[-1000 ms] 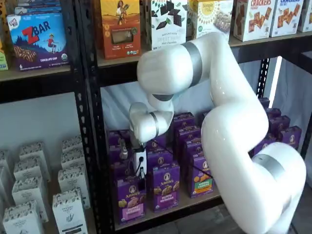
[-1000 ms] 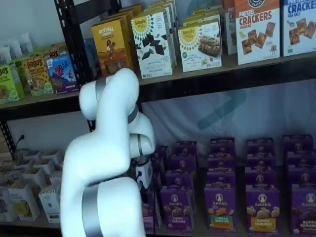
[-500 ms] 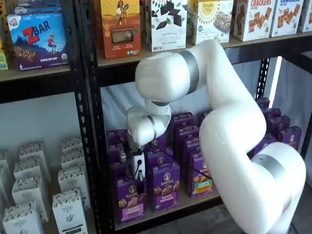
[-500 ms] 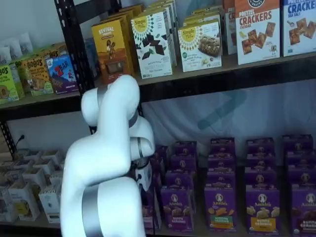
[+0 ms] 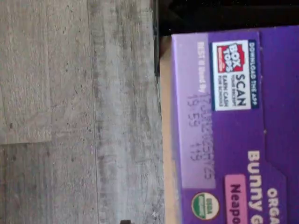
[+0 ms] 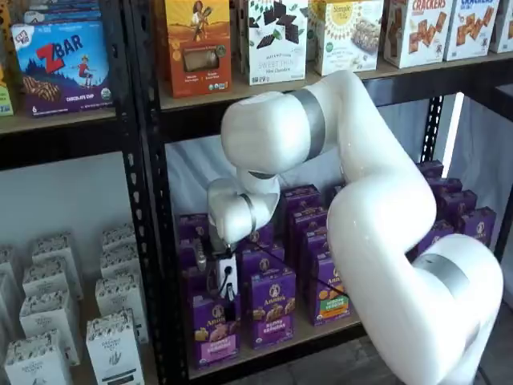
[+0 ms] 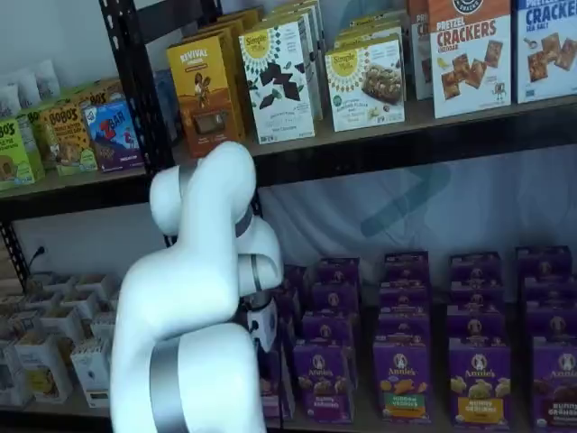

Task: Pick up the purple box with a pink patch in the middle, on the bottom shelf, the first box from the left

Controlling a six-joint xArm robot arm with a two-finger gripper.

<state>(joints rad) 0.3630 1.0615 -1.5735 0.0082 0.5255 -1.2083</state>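
Note:
The purple box [image 6: 213,330] with a pink band stands upright at the left front of the bottom shelf [image 6: 309,335]. My gripper [image 6: 228,295] hangs just above its top, white body over dark fingers; no gap between the fingers shows. In a shelf view my own arm hides most of this box, and the gripper's white body [image 7: 263,323] shows beside the arm. The wrist view shows the box's purple top [image 5: 233,140] close up, with a Box Tops label and a pink patch, beside the shelf's front edge.
A like purple box with a violet band [image 6: 272,309] stands to the right, then one with a green-and-orange band [image 6: 329,301]. The black rack post [image 6: 156,241] is close on the left, with white boxes [image 6: 112,341] beyond. Grey wood floor [image 5: 70,116] lies below.
The gripper has drifted a little left and down, closer to the top of the pink-band box. The boxes have not moved.

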